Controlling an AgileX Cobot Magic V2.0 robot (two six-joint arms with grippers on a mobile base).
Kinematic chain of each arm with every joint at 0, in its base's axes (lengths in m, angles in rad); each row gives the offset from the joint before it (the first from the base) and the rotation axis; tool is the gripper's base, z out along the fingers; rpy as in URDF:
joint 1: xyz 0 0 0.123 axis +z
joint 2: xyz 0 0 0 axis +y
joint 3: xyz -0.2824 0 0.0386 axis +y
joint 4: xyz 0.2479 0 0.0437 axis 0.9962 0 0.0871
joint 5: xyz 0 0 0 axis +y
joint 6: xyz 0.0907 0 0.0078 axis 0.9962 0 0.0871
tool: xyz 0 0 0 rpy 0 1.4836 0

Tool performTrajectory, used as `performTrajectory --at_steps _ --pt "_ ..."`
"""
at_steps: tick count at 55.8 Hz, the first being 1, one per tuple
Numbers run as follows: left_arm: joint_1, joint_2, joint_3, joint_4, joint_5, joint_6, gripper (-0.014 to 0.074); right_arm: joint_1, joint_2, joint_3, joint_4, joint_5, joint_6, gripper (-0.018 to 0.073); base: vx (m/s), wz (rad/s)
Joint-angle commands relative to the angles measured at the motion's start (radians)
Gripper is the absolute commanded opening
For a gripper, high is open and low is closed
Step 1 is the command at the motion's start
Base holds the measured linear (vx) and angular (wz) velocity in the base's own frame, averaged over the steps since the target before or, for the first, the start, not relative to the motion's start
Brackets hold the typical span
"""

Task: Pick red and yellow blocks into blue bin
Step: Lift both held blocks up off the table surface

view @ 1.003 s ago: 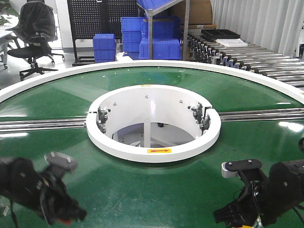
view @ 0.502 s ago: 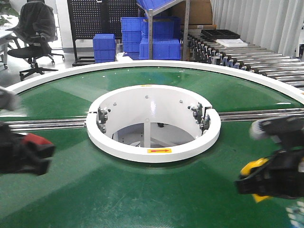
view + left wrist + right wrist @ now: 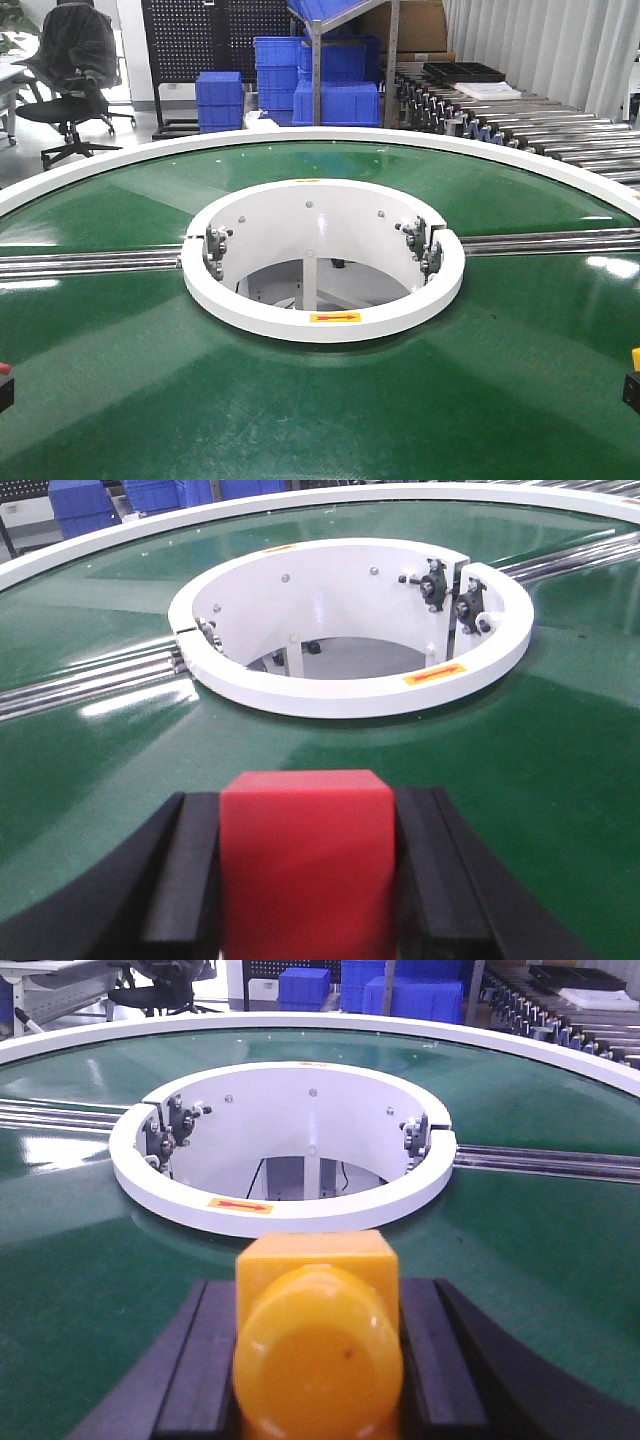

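Red block (image 3: 305,865) sits clamped in the left gripper (image 3: 303,905), yellow block (image 3: 318,1345) in the right gripper (image 3: 318,1390), both over the green table (image 3: 330,400). Step in hand: transfer. Next: carry both to the blue bin, location not determinable, then open the jaws

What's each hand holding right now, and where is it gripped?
Left hand clamps the red block by its side faces; right hand clamps the yellow block likewise.

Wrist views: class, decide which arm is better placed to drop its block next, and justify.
Neither clearly: the left gripper is shut on the red block, the right gripper on the yellow block, and the only blue bins in view stand far beyond the conveyor.
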Motion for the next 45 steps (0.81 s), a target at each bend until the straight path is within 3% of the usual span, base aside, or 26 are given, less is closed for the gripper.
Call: performTrajectory --at_steps 1,45 --pt "-0.001 -0.006 -0.025 -0.014 -0.106 -0.009 -0.0001 0.0 0.0 -0.027 0.001 -0.093 -0.011 -0.0011 0.0 0.0" --pt "-0.001 -0.006 -0.025 -0.014 -0.106 -0.009 -0.0001 0.0 0.0 -0.027 0.001 -0.082 -0.011 -0.0011 0.0 0.0"
